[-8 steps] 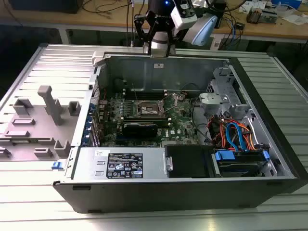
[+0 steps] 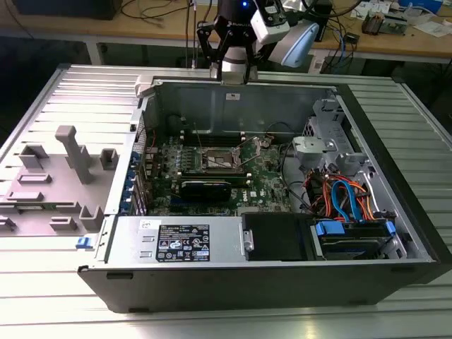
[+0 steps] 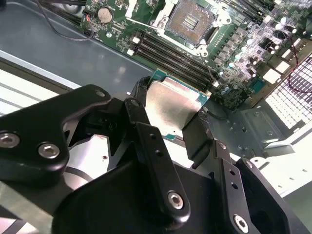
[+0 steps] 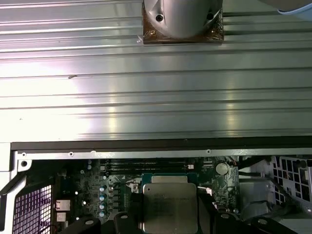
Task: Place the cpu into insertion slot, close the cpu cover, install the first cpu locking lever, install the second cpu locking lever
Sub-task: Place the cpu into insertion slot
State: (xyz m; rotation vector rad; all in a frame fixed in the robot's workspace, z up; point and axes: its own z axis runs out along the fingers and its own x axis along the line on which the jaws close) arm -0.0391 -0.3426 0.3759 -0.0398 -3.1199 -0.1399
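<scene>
My gripper [image 3: 170, 119] is shut on the cpu [image 3: 173, 102], a flat square chip with a silver-grey top and green edge, gripped by two opposite sides between the black fingers [image 3: 141, 122]. In the first wrist view the cpu [image 4: 168, 204] hangs over the motherboard just inside the case's wall. The insertion slot [image 3: 191, 19] lies bare, a dark square recess with a grey metal rim, apart from the chip. In the exterior view my gripper [image 2: 232, 70] hovers over the case's far wall, and the insertion slot [image 2: 220, 161] sits mid-board below it. I cannot make out the cpu cover.
The open computer case [image 2: 395, 233] lies on a ribbed aluminium table [image 4: 146, 97]. Long black memory slots [image 3: 170, 53] run between chip and socket. A black card [image 2: 205, 187], a power supply [image 2: 176, 240] and coloured cables [image 2: 346, 198] crowd the case. A grey fixture tray [image 2: 63, 176] stands at the exterior view's left.
</scene>
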